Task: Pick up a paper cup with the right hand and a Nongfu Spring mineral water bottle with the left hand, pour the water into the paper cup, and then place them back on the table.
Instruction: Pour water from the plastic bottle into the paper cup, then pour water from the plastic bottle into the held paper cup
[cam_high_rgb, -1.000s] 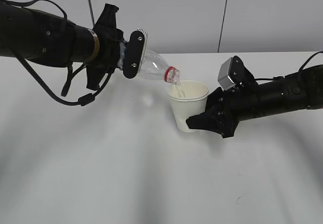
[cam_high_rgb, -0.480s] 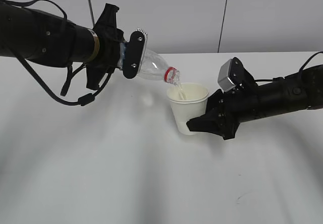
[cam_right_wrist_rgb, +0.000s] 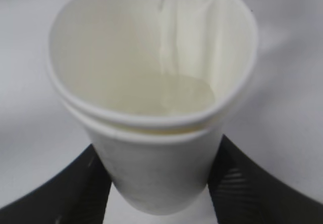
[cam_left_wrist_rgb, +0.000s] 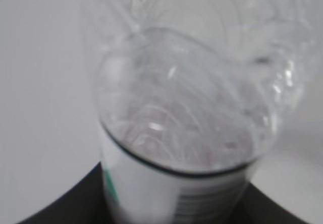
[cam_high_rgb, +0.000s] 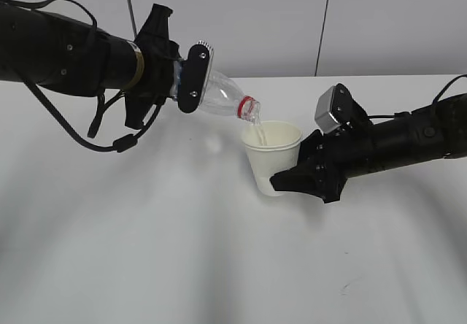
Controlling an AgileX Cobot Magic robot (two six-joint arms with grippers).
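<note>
At upper left, the left end effector (cam_high_rgb: 188,76) grips the bottle (cam_high_rgb: 219,94) tilted down-right, water (cam_high_rgb: 257,128) streaming into the cup (cam_high_rgb: 271,152) clasped by the right end effector (cam_high_rgb: 290,172) above the desk (cam_high_rgb: 182,251).

The clear ribbed Nongfu Spring mineral water bottle (cam_high_rgb: 217,95) is sitting upper left of centre, tipped mouth-down to the right, red neck ring just over the cup. A thin stream of water (cam_high_rgb: 257,129) is running into the white paper cup (cam_high_rgb: 268,157), mid-frame, upright, off the table (cam_high_rgb: 182,251), water pooling in its cream bottom.
</note>
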